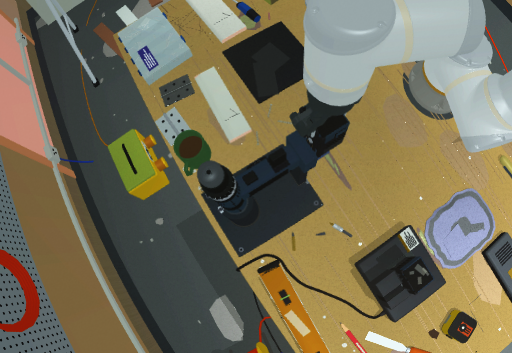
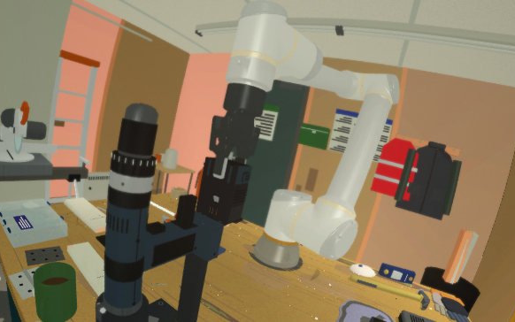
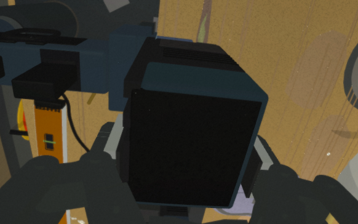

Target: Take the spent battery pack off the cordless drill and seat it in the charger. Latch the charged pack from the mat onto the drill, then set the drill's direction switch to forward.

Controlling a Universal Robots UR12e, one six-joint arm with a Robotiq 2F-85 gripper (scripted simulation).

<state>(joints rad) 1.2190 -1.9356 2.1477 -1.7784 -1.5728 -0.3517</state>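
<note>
The black battery pack [image 3: 192,138] [image 2: 225,188] [image 1: 327,135] is held by my closed gripper [image 3: 185,166] [image 2: 229,148] at the foot of the drill's handle. The blue cordless drill [image 1: 250,178] [image 2: 134,208] stands clamped on a dark base plate [image 1: 272,208], chuck pointing up, handle reaching toward the pack. The charger [image 1: 400,273] sits on the bench nearer the front right, its cord running left. A second dark pack [image 1: 500,258] lies on the black square pad.
The drill's stand post [image 2: 194,283] rises just below the pack. A green mug [image 1: 192,148] sits left of the drill. A black square pad [image 1: 267,60], white blocks [image 1: 222,103], an orange level [image 1: 290,303] and a tape measure [image 1: 460,325] lie around.
</note>
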